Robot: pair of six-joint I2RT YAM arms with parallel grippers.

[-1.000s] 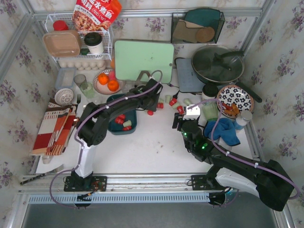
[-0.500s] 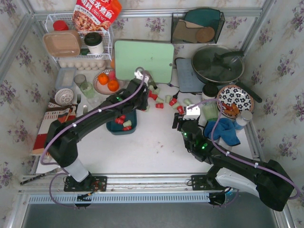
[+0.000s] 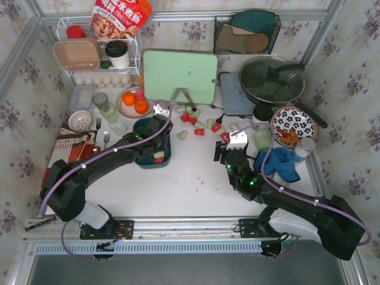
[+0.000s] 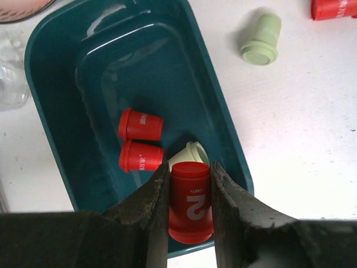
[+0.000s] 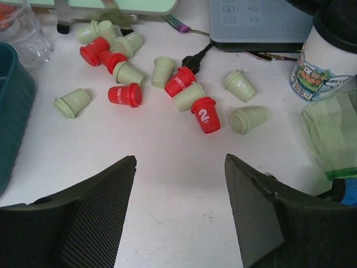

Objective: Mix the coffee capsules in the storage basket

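Note:
The dark teal storage basket sits left of centre. In the left wrist view it holds two red capsules and a mint green one. My left gripper is shut on a red capsule marked "2" and holds it over the basket's near right corner; from above the gripper is over the basket. Several loose red and mint capsules lie on the white table right of the basket, and also show in the right wrist view. My right gripper is open and empty, short of them.
A green cutting board stands behind the loose capsules. A fruit plate with oranges and a glass are behind the basket. A black cable, a mug, a green cup and a blue cloth lie to the right.
My left arm has swung from the loose capsules, up and back left, and now holds a red capsule over the basket. The right arm has barely moved.

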